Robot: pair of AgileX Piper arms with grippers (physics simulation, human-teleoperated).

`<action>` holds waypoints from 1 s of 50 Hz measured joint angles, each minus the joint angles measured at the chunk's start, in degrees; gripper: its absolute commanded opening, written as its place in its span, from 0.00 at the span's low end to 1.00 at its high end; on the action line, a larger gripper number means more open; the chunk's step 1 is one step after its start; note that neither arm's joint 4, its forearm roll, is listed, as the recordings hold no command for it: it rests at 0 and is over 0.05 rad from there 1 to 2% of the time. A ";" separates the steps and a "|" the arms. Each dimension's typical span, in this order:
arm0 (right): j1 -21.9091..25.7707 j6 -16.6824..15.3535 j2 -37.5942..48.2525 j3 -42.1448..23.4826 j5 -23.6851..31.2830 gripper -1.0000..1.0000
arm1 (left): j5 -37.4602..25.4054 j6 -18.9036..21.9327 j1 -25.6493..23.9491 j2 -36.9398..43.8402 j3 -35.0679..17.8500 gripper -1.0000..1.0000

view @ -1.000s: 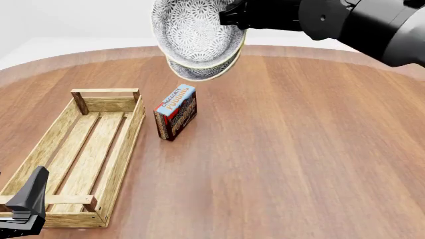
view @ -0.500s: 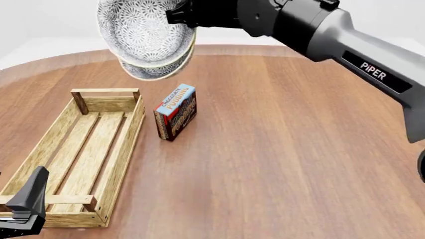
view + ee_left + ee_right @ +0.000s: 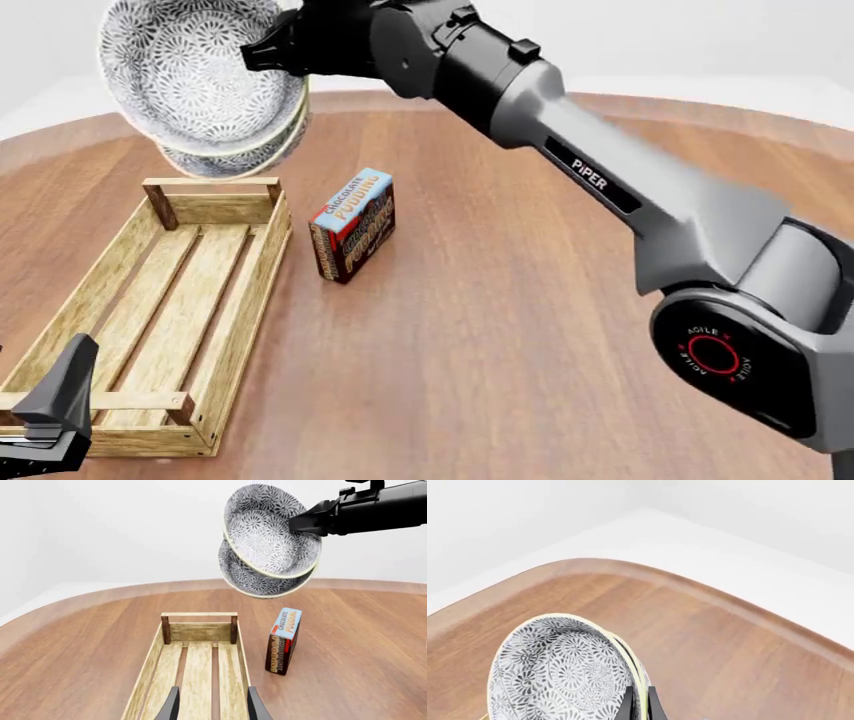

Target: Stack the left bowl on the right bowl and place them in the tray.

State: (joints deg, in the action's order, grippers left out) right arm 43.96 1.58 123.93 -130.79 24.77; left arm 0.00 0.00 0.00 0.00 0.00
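Stacked bowls held above the crate's far end.
Right claw [image 3: 278,52] clamps both bowls' [image 3: 200,85] rims; arm [image 3: 587,175] reads "PiPER", box [image 3: 352,226] "CHOCOLATE PUDDING". Left claw [image 3: 211,711] apart over the crate [image 3: 147,310].

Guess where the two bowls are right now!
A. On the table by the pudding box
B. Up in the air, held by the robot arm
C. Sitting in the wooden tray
B: the right gripper pinches the stacked bowls by their rims, tilted, above the tray.

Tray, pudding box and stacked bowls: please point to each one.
tray [image 3: 254,275], front view, right side wall.
pudding box [image 3: 354,226], front view, printed front face.
stacked bowls [image 3: 267,537], left wrist view, inside of upper bowl.
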 measured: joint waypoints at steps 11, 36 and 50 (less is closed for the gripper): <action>2.16 0.39 4.39 -4.86 -0.05 0.00 | 0.00 0.00 0.00 0.00 0.00 1.00; 6.42 3.39 5.19 3.19 -11.76 0.00 | 0.00 0.00 0.00 0.00 0.00 1.00; 8.17 6.67 4.30 11.98 -21.93 0.00 | 0.00 0.00 0.00 0.00 0.00 1.00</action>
State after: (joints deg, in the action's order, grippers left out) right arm 52.13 8.25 128.22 -118.80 2.84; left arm 0.00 0.00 0.00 0.00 0.00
